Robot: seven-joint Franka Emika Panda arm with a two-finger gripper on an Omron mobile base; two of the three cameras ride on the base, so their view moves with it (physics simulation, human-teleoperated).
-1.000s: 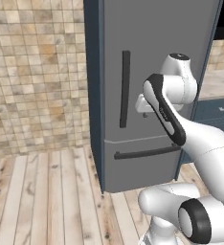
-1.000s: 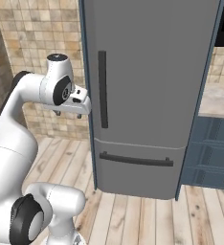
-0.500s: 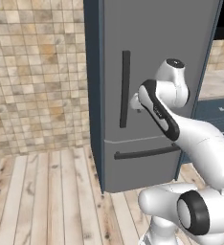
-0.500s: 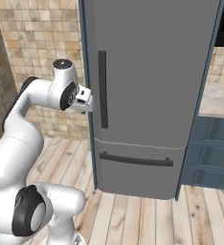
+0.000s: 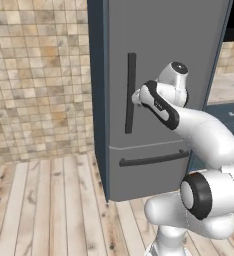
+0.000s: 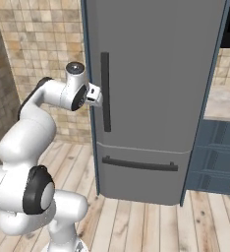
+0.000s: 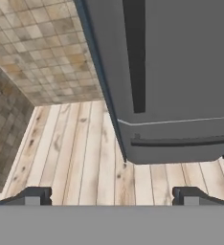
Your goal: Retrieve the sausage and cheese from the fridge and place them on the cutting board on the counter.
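Against the tiled wall stands one fridge (image 5: pixel 159 75), tall, with dark blue-grey sides and two grey doors, an upper and a lower, both shut, so nothing of what it holds can be seen. Two dark bar handles are on it: one vertical handle (image 6: pixel 105 92) on the upper door near its left edge, and one horizontal handle (image 6: pixel 139 164) across the top of the lower door. One white arm reaches toward the upper door, and its gripper (image 6: pixel 98 96) sits just beside the vertical handle, at about the middle of the bar's height; from the right base view it lies just left of the bar, and from the left base view the gripper (image 5: pixel 135 97) lies right against it, though whether it touches cannot be told. Seen from the hand view, the two dark fingertips (image 7: pixel 33 195) stand wide apart with nothing between them, so the jaws are open and empty, with the vertical handle (image 7: pixel 135 52) and the plank floor (image 7: pixel 80 158) ahead of them. To the right of the fridge, a strip of beige counter (image 6: pixel 225 103) sits over blue drawers (image 6: pixel 220 165).
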